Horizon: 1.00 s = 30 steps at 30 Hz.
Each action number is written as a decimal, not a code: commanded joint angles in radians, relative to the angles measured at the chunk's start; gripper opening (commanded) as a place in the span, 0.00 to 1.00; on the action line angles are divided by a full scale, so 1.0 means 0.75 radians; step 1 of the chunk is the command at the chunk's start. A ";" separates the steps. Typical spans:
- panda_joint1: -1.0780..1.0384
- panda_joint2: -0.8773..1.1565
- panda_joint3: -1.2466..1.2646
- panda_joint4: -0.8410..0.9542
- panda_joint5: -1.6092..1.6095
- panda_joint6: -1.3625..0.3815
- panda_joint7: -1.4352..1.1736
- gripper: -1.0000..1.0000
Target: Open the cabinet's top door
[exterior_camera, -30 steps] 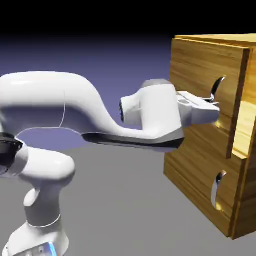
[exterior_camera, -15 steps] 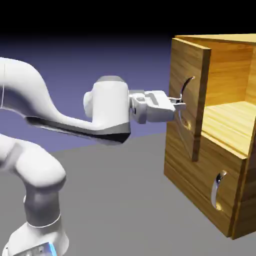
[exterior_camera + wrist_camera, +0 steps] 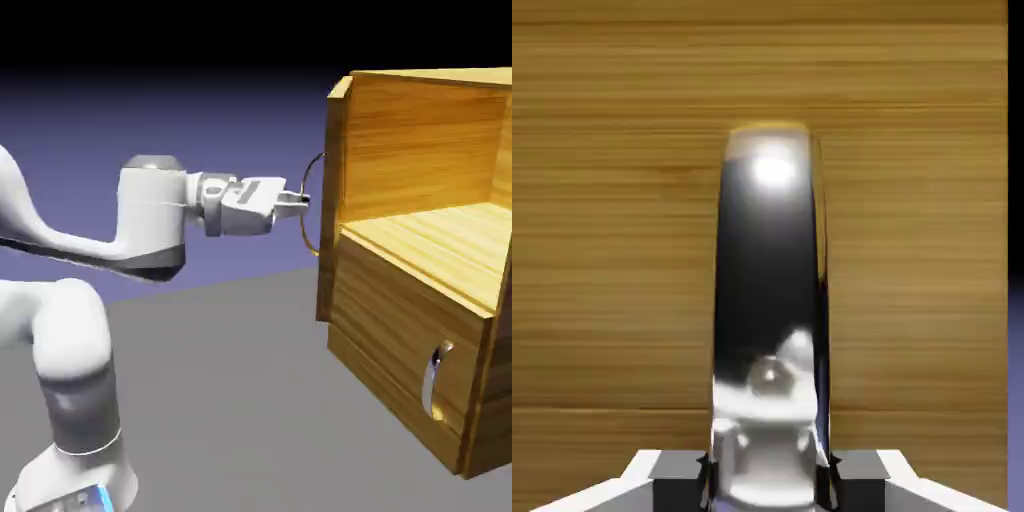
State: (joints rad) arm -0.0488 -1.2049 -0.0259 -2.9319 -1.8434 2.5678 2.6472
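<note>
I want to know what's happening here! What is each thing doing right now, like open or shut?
Golden-brown wooden cabinet: upper compartment exposed.
Upper wood-grain top door: swung wide open, seen nearly edge-on.
Curved silver handle: gripped.
Lower short wood panel: shut.
White arm's gripper: shut on the handle.

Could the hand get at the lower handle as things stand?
Probably not yet: the hand is shut on the top door's handle. The lower handle itself looks unobstructed.
</note>
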 commanded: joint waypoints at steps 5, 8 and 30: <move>0.027 -0.124 0.160 -0.066 0.293 -0.127 -0.144 0.00; 0.069 -0.184 0.270 -0.090 0.467 -0.232 -0.215 0.00; 0.032 0.017 1.307 0.401 1.511 -1.291 -0.308 0.00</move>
State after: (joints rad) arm -0.0249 -1.1924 0.9538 -2.6308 -0.7104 1.6007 2.4160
